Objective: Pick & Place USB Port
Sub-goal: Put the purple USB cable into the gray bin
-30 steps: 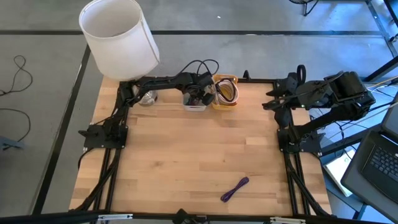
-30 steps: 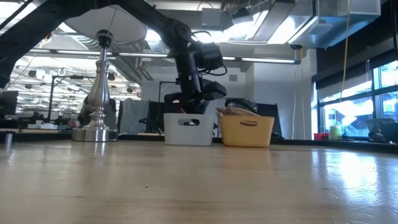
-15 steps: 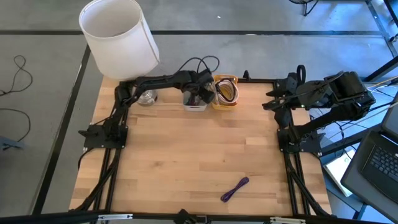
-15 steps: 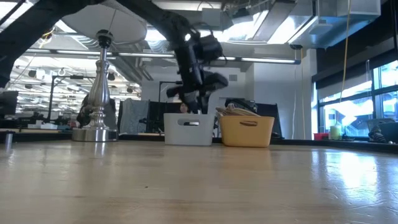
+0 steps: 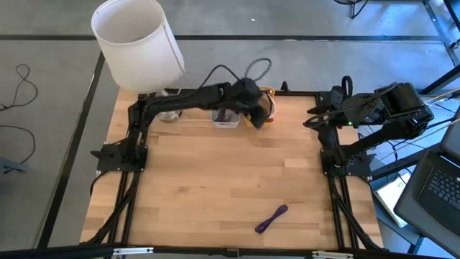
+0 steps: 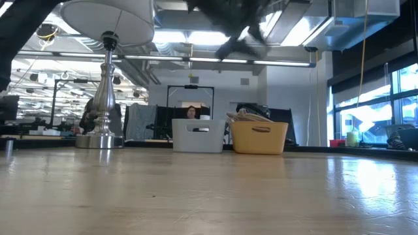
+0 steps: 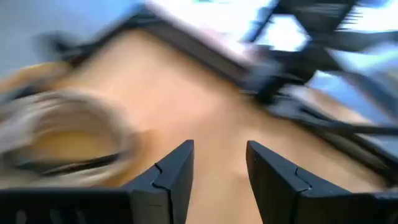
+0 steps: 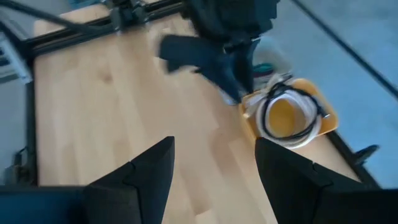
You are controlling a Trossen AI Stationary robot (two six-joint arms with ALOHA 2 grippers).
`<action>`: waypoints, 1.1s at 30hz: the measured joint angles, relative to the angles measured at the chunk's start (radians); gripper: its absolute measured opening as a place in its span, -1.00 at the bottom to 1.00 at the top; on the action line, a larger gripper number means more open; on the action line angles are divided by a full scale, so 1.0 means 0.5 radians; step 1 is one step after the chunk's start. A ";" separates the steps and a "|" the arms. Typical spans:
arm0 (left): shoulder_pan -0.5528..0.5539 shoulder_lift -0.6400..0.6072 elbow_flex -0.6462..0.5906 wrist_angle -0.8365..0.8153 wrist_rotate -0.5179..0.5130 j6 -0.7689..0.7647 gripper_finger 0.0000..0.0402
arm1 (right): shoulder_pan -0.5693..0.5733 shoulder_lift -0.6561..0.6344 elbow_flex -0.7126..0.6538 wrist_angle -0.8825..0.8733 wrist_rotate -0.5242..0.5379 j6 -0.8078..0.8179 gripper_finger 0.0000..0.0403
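- My left gripper hangs above the table at the near-left corner of the yellow plastic basket, to the right of the white plastic bin that stands just beside it.
- In the left wrist view its two dark fingers stand apart with only bare wood showing between them, so this gripper is spread and carries nothing. The yellow basket shows there as a blur off to one side.
- In the low view the left arm is a dark smear high above the yellow basket and the white bin, clear of both.
- The yellow basket holds a coil of white cable with a dark cable looped inside it. The white bin holds some dark things that I cannot make out.
- My right gripper waits off to the right of the yellow basket, over the table's right frame rail. Its fingers are wide apart and nothing sits between them.
- A small purple cord-like piece lies flat on the light wooden table, well apart from the yellow basket, towards the table's front edge. Neither gripper is near it. I cannot tell whether it is the USB part.
- A lamp with a white drum shade and a silver base stands beyond the white bin from the yellow basket, at the table's back left corner.
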 joint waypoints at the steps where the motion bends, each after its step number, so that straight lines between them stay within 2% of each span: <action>1: -0.054 0.001 0.030 0.036 0.071 0.030 -0.31 | 0.000 0.000 0.000 -0.012 -0.044 -0.001 0.12; 4: -0.225 -0.024 0.107 0.115 0.225 0.150 -0.33 | 0.000 0.000 -0.001 -0.109 -0.235 0.002 0.12; 7: -0.394 -0.091 0.136 0.182 0.283 0.282 -0.35 | 0.002 -0.005 -0.034 -0.116 -0.499 0.011 0.12; 10: -0.532 -0.171 0.141 0.242 0.291 0.375 -0.38 | 0.045 -0.006 -0.110 -0.114 -0.748 0.089 0.12; 14: -0.673 -0.299 0.140 0.305 0.282 0.490 -0.41 | 0.149 -0.009 -0.367 -0.028 -0.919 0.174 0.12; 17: -0.764 -0.388 0.140 0.361 0.213 0.617 -0.44 | 0.242 -0.008 -0.669 0.210 -1.067 0.212 0.12; 22: -0.879 -0.516 0.140 0.354 -0.112 0.873 -0.48 | 0.362 -0.006 -1.244 0.807 -1.307 0.217 0.12; 27: -0.924 -0.586 0.140 0.345 -0.336 1.020 -0.49 | 0.431 -0.006 -1.722 1.356 -1.423 0.230 0.12; 33: -0.931 -0.630 0.140 0.356 -0.491 1.111 -0.49 | 0.509 0.073 -2.119 1.873 -1.505 0.196 0.12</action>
